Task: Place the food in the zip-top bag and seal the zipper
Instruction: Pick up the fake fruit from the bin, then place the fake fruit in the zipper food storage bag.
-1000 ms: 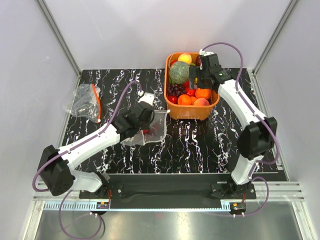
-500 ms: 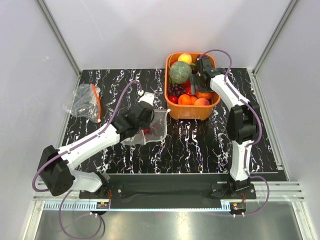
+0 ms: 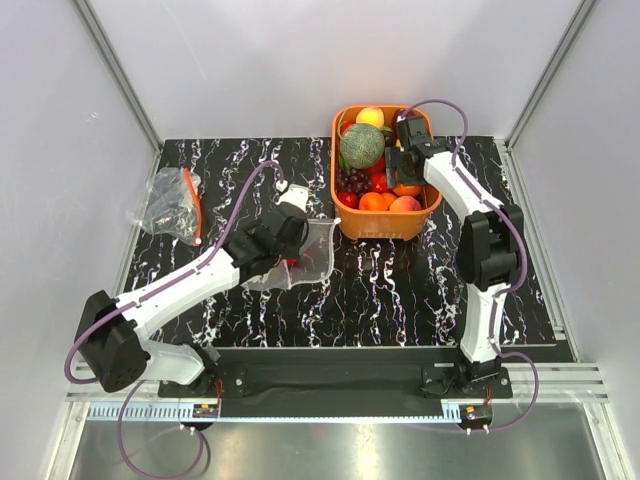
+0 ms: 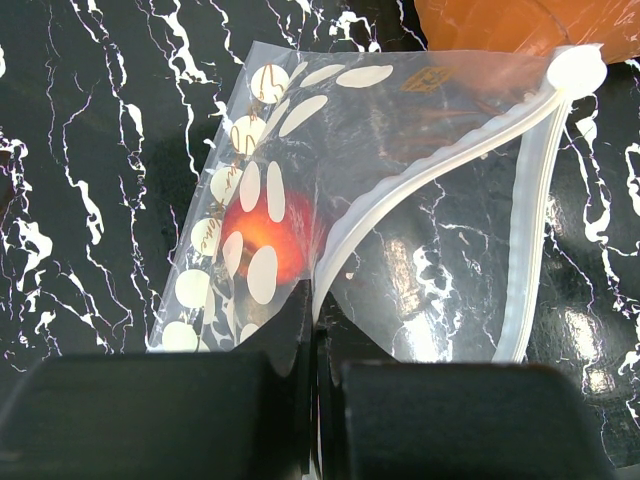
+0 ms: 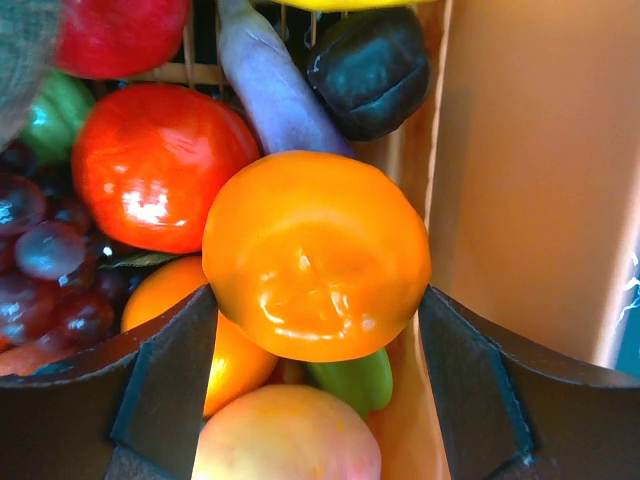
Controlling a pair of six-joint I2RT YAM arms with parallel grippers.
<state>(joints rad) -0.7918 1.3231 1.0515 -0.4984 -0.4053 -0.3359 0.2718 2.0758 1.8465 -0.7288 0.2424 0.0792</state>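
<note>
The left gripper [image 4: 312, 300] is clamped on the zipper [image 4: 420, 175] at the zip-top bag's [image 4: 400, 230] open edge. A small red-peach fruit [image 4: 262, 245] lies inside the bag, whose far corner lies just beside the orange basket [image 3: 385, 228]. Against the basket's right wall, the right gripper [image 5: 315, 310] straddles the orange round fruit [image 5: 315, 250]; I cannot tell whether it grips.

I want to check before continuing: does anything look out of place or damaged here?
Nothing is spilled or broken. Only the zip-top bag looks askew: it lies crumpled, its zipper bent and unsealed, pinched by the left gripper, with one red-peach fruit inside.
</note>
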